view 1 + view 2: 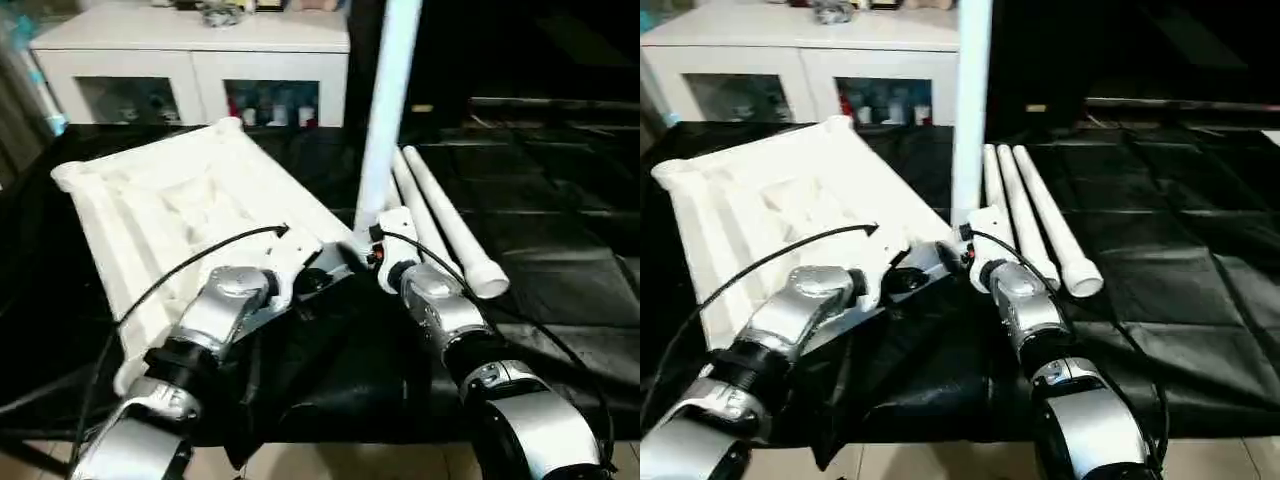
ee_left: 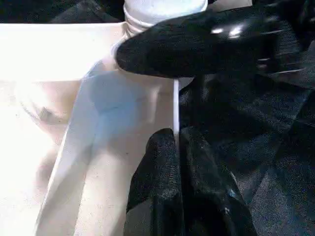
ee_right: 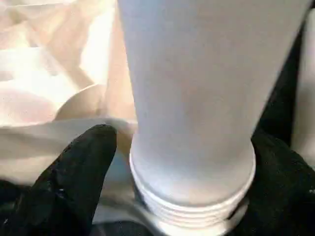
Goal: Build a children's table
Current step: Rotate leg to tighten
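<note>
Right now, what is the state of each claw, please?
Left claw: shut on the table top's edge.
Right claw: fingers either side of the upright leg; grip cannot be told.

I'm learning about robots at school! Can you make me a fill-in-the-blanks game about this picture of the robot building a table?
1. The table top lies upside down on a ____ cloth.
2. One leg stands upright at a corner of the top, between the fingers of the robot's ____ gripper.
3. Beside it, ____ more legs lie flat on the cloth.
4. The left gripper pinches the thin ____ of the top.

Missing words: black; right; three; edge
</note>
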